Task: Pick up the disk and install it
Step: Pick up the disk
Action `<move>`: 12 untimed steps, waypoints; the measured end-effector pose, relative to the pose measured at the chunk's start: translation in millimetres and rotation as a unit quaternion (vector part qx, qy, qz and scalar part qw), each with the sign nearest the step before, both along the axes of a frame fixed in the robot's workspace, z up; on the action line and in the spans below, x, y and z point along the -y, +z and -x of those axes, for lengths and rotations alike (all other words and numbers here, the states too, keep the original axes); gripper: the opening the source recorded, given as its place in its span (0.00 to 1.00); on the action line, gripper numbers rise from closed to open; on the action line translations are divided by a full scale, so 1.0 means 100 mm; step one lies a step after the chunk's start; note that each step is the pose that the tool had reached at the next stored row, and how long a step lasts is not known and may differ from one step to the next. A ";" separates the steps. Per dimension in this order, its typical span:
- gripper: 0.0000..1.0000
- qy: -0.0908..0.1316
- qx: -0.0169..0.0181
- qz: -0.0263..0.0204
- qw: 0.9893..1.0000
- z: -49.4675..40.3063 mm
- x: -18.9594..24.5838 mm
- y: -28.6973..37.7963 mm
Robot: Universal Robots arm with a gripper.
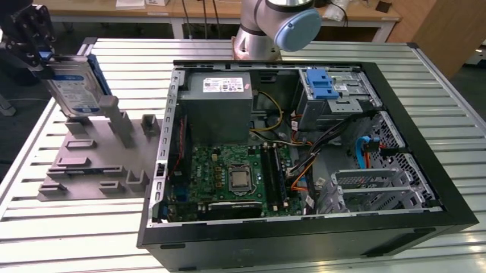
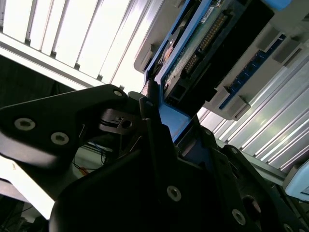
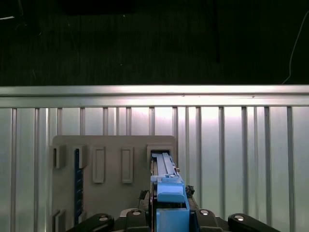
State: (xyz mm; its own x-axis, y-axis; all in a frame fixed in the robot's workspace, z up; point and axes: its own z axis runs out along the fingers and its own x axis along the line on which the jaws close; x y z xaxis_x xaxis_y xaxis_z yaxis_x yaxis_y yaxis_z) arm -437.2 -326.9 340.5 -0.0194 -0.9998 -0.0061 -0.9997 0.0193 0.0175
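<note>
One open computer case [image 1: 304, 242] lies nearest on the slatted bench [image 1: 68, 230], beside one grey rack [image 1: 99, 165] of slots. Over the rack's far end, one pincer [image 1: 44, 61], its top cut off, is clamped on the upper end of the one disk [image 1: 74, 91]. The disk hangs tilted, its lower end in view, only the right corner at a rack post.
</note>
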 end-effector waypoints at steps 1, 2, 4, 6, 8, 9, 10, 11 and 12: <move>0.36 0.000 0.000 0.000 1.000 0.000 0.000 0.008; 0.36 0.000 0.000 0.000 1.000 0.000 0.000 0.014; 0.36 0.000 0.000 0.000 1.000 0.000 0.000 0.028; 0.36 0.000 0.000 0.000 1.000 0.000 0.000 0.041; 0.36 0.000 0.000 0.000 1.000 0.000 0.000 0.054; 0.36 0.000 0.000 0.000 1.000 0.000 0.000 0.060; 0.36 0.000 0.000 0.000 1.000 0.000 0.000 0.067; 0.36 0.000 0.000 0.000 1.000 0.000 0.000 0.073; 0.36 0.000 0.000 0.000 1.000 0.000 0.000 0.079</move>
